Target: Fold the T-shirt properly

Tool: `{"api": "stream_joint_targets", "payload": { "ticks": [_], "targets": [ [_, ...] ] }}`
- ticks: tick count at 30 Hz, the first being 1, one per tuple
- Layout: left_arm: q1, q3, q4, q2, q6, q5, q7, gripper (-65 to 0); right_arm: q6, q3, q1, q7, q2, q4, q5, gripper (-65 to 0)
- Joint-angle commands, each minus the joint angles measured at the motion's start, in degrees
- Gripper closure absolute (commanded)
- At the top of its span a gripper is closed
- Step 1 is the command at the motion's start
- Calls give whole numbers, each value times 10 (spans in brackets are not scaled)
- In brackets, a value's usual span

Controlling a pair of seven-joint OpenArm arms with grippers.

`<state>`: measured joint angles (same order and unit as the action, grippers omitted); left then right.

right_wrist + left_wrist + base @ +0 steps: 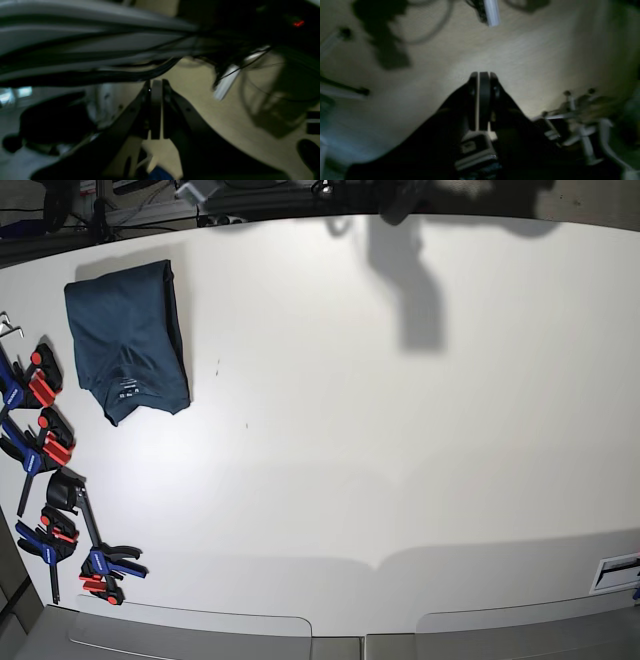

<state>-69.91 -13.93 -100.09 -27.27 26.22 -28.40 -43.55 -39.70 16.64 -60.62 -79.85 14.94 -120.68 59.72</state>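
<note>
The left gripper (483,75) had its jaws pressed together on nothing, with cluttered floor off the table in its wrist view. The right gripper (156,83) likewise had its jaws pressed together and empty, with dark cables crossing the upper half of its view.

In the base view the T-shirt (128,340) lay at the upper left of the tabletop, already folded into a compact rectangle with the neck label showing, just beside a row of red and blue clamps (45,445) along the left edge.

Judging by this, the fold looked finished. Any fresh reach toward the cloth could drag a layer loose or snag a clamp.

Only blurred bits of the arms appeared in the base view, along with shadows at the top. Both wrist views were dim and blurred.
</note>
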Motion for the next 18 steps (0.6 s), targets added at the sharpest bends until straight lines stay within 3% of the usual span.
{"api": "stream_joint_targets", "payload": {
  "ticks": [1, 3, 10, 13, 18],
  "targets": [
    [-1, -3, 26, -2, 4, -9, 3, 0, -3, -25, -5, -1, 8, 10, -16, 0],
    [25, -3, 94, -2, 4, -28, 3, 0, -3, -87, 8, 9, 23, 57, -72, 0],
    [130, -2, 291, -2, 4, -117, 4, 0, -3, -256, 106, 152, 95, 298, -277, 0],
    [169, -2, 339, 2, 4, -126, 17, 0, -3, -304, 167, 170, 111, 413, -327, 0],
    [213, -2, 380, 23, 4, -115, 90, 0, -3, -365, 273, 188, 113, 585, -369, 0]
  ]
}}
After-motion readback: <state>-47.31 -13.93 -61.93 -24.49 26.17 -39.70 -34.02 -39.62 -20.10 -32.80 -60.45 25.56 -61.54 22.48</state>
